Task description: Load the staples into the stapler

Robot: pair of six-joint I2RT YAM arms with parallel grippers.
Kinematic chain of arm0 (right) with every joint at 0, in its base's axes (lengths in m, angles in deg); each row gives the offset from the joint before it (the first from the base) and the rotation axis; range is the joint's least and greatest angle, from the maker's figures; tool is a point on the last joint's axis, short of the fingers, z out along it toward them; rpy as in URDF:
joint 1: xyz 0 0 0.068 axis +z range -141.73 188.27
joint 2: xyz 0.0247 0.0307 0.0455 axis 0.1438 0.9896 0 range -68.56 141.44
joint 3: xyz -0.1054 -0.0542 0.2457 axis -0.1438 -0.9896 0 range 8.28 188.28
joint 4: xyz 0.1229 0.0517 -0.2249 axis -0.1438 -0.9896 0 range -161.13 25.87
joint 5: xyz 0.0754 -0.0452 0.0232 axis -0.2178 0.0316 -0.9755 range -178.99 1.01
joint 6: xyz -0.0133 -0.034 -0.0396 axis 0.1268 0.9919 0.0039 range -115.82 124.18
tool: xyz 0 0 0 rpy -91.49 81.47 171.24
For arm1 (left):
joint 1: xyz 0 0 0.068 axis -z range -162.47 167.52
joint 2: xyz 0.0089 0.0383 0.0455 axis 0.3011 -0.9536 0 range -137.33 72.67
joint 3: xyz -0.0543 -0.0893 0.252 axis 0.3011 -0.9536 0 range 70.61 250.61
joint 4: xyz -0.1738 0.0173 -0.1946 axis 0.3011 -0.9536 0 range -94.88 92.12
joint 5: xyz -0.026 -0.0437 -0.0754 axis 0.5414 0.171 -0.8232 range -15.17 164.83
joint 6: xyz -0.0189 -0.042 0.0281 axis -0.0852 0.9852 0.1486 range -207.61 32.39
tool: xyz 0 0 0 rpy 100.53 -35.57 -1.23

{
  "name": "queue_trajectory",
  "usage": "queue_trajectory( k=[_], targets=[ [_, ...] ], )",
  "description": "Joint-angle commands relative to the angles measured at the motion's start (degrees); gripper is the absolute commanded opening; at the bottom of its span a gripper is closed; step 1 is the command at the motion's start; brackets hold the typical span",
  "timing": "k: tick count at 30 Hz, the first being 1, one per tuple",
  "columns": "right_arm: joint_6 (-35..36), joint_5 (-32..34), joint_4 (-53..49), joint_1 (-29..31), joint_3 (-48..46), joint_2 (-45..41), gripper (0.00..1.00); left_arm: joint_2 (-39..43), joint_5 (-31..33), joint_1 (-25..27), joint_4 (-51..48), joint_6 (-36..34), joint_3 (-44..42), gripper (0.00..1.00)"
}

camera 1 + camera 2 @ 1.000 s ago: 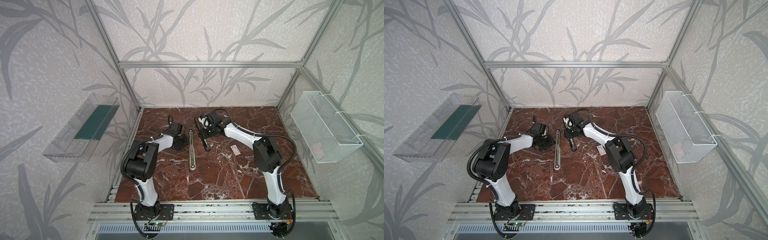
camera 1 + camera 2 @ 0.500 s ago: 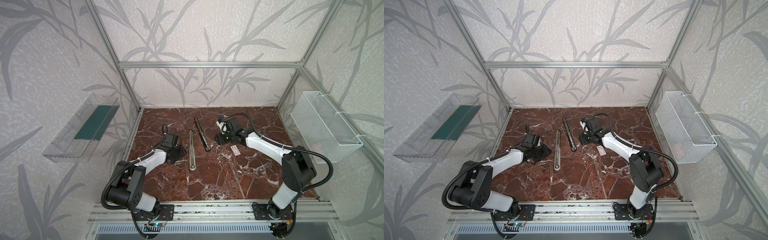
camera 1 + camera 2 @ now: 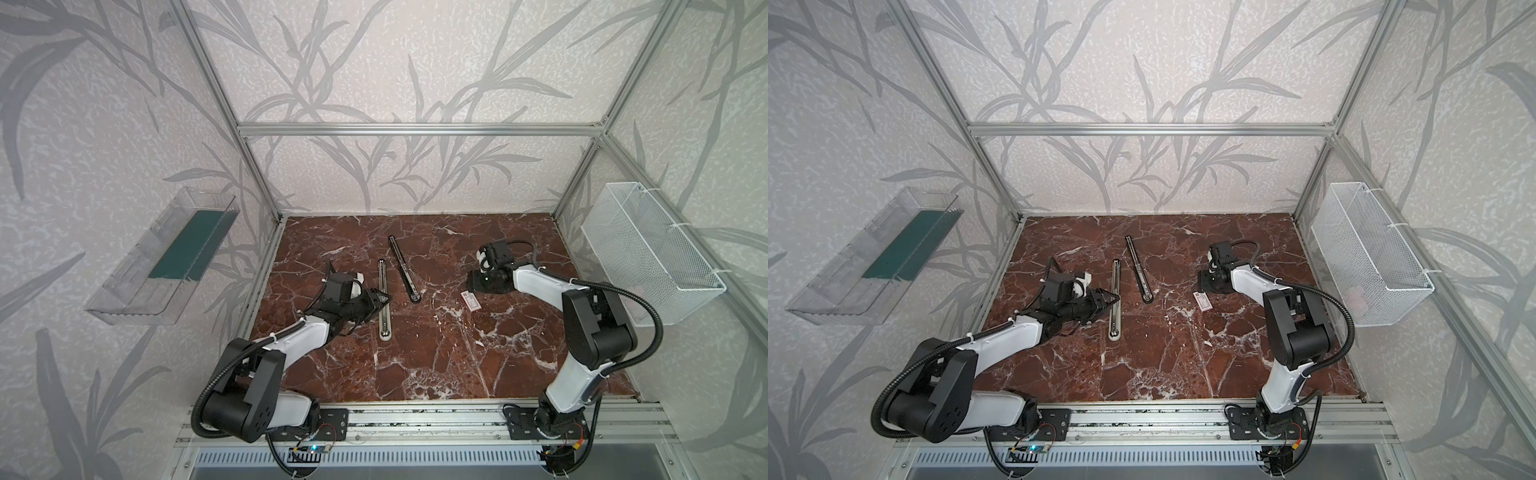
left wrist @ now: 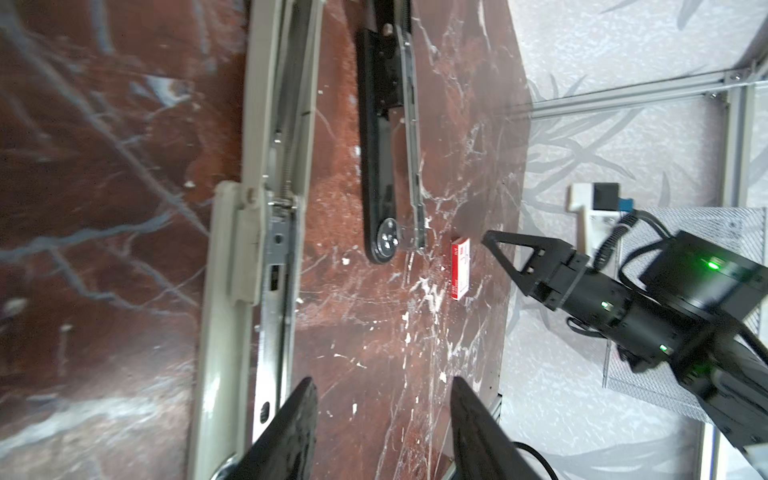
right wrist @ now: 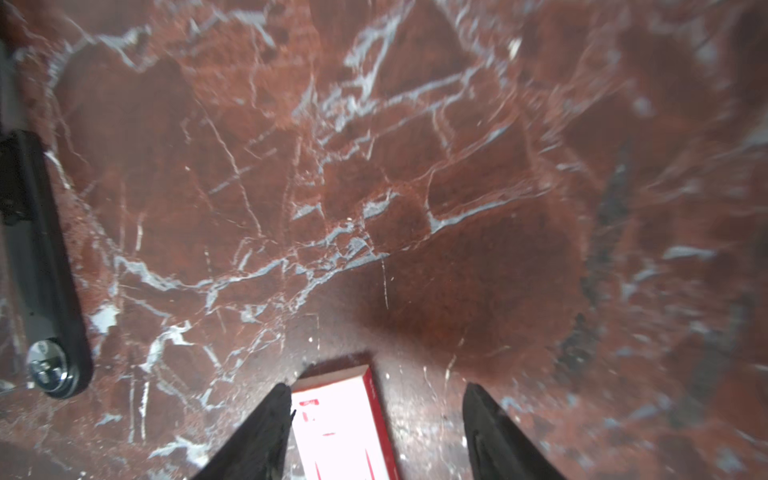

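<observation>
Two long staplers lie opened flat on the red marble table (image 3: 419,365): a silver one (image 3: 384,299) (image 3: 1116,299) (image 4: 266,208) and, just to its right, a black one (image 3: 404,268) (image 3: 1138,268) (image 4: 382,145). The small white box with red print (image 3: 469,300) (image 3: 1202,300) (image 4: 460,274) (image 5: 336,424) lies right of them; the staples themselves are hidden. My left gripper (image 3: 380,298) (image 4: 382,395) is open and empty, beside the silver stapler's near half. My right gripper (image 3: 473,284) (image 5: 376,399) is open low over the box's far end, the box near one finger (image 5: 266,415).
A clear plastic tray with a green insert (image 3: 183,249) hangs on the left wall and a white wire basket (image 3: 648,249) on the right wall. Aluminium frame posts stand at the table's back corners. The black stapler's round end (image 5: 45,365) lies near the right gripper.
The right gripper left the black stapler's far end and swung right to the box. The left gripper drew back toward the front beside the silver stapler. Both jaws opened wider.
</observation>
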Motion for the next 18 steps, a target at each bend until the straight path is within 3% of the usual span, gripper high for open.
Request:
queue_trajectory(
  k=[1, 8, 18],
  targets=[
    [-0.3, -4.0, 1.0, 0.0, 1.7, 2.2, 0.66, 2.5, -0.6, 0.8, -3.0, -1.3, 1.8, 0.52],
    [-1.3, -10.7, 2.5, 1.3, -1.2, 1.9, 0.63, 2.6, 0.4, 1.3, -6.1, -1.7, 3.3, 0.52],
    [-5.0, -14.9, 5.0, 9.3, -11.0, -7.8, 0.60, -4.1, 0.3, 5.8, -10.5, -4.0, 10.8, 0.50]
  ],
)
